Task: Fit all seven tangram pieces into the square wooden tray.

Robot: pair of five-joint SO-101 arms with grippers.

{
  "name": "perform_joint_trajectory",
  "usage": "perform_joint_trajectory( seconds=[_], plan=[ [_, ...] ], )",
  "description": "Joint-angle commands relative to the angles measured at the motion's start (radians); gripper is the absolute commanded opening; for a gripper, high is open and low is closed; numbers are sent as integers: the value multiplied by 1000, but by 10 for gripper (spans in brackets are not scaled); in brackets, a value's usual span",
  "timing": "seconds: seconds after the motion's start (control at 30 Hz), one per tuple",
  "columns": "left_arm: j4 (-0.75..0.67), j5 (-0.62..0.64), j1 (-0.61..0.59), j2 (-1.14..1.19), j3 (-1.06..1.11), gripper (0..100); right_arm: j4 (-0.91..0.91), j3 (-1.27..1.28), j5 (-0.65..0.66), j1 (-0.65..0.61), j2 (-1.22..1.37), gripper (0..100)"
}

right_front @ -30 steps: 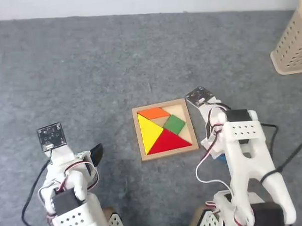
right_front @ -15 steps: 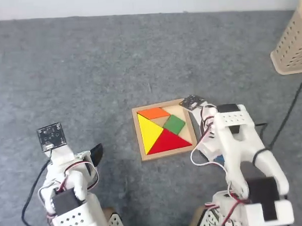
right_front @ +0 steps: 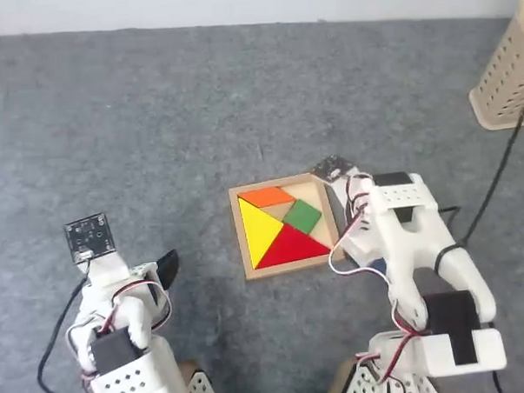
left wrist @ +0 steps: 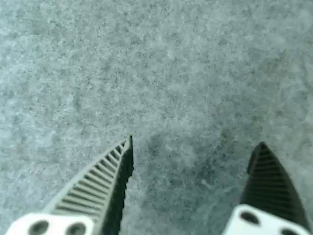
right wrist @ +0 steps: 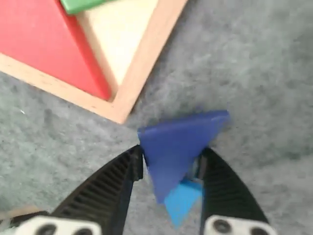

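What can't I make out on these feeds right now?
Right wrist view: light blue piece mostly hidden under the dark blue triangle.
High view: right arm hides both of them almost entirely.
Right wrist view: most of the tray cut off by the frame edge.

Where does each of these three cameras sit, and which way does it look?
High view: fixed overhead, looking down on the square wooden tray, left arm and right arm.
Left wrist view: on the left arm's wrist, facing bare grey carpet between its own open fingers.
Right wrist view: on the right arm's wrist, facing the dark blue triangular piece gripped in its fingers.
Shared: high and right wrist views both show the tray and red triangular piece.
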Motion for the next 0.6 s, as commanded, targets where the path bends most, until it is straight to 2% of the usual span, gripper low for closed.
perform_joint_trajectory(
  seconds=[0.0, 0.17, 0.27, 0.4, 0.57],
  plan=[
    [-2, -2, 2, -12, -13, 354, 68, -115, 8, 5, -4, 119],
    [-2, -2, 2, -12, -13, 354, 94, -173, 3, 5, -4, 107],
    [-2, -2, 2, -12, -13, 354, 101, -215, -43, 5, -4, 106],
    [-2, -2, 2, -12, -13, 354, 231, -262, 3, 13, -1, 110],
    [-2, -2, 2, -12, -13, 354, 162, -258, -21, 47, 4, 136]
  ],
)
